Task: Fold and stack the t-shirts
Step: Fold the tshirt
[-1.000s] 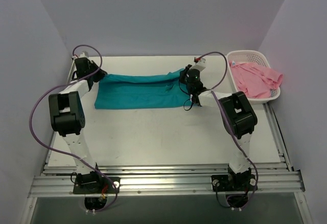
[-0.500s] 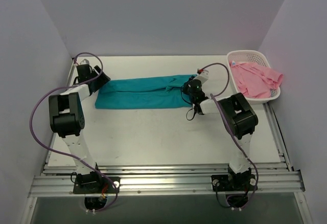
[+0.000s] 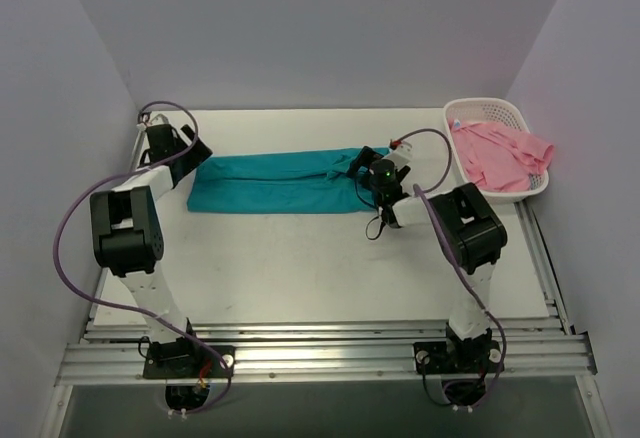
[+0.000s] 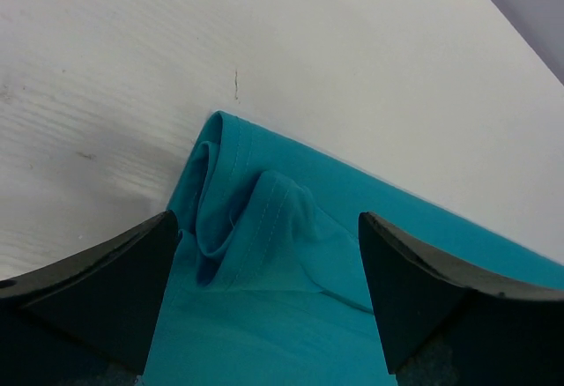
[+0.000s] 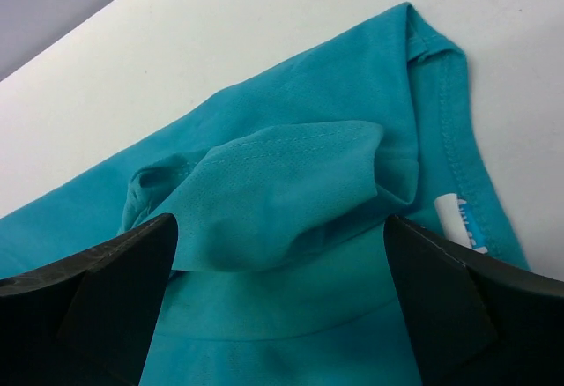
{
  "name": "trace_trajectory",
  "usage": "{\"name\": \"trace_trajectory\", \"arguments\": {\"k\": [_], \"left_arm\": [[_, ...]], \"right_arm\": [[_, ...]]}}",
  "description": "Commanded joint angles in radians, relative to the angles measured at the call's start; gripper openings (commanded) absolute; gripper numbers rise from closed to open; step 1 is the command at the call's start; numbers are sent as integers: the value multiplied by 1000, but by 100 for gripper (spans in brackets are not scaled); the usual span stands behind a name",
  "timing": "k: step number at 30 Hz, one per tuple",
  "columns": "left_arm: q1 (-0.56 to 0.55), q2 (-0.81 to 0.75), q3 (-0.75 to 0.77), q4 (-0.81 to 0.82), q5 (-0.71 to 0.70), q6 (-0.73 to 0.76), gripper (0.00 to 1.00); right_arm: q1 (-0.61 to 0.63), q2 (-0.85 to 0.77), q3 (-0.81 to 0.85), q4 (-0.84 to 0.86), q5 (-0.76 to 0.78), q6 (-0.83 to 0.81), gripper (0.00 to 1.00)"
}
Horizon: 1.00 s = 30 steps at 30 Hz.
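Partly: plain teal cloth t-shirt point(image 3: 275, 180) band-folded on white counter point(image 3: 300, 258); left fingers point(image 4: 88, 289), right fingers point(image 5: 97, 298) wide, empty. Leaves cross-folds, plus light pink cloth t-shirt point(image 3: 495, 153) in white lattice basket point(image 3: 480, 103).

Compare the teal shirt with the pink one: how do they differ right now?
The teal shirt lies on the table, folded into a long flat band; the pink shirt sits bunched in the white basket, one part hanging over its rim. The teal shirt shows a small white neck label; none shows on the pink shirt. Both are plain cloth, not yet stacked.
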Motion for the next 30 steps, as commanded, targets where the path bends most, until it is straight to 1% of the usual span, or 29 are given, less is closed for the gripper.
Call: {"name": "trace_trajectory", "arguments": {"k": [1,5,8,10,14,18,20,23,30], "left_arm": [[-3,-107,-12,44,-38,17,92],[-14,-177,-46,58,-58,18,92],[-20,-190,-40,62,-53,20,92],[-21,-182,-17,50,-39,20,92],[-21,-162,-3,59,-16,17,91],[-23,-150,-3,74,-9,15,91],[-23,-145,-2,81,-1,15,91],[-21,-142,-3,88,4,15,91],[-23,-136,-12,110,16,12,91]], "right_arm": [[12,-109,-1,-27,71,4,100],[23,-173,4,-70,108,-7,100],[25,-198,44,-111,114,-16,100],[23,-184,105,-145,107,-21,100],[22,-106,243,-206,93,-42,100],[22,40,415,-297,53,-44,99],[25,83,501,-346,41,-46,98],[25,152,581,-404,33,-43,98],[35,187,595,-443,28,-24,96]]}}
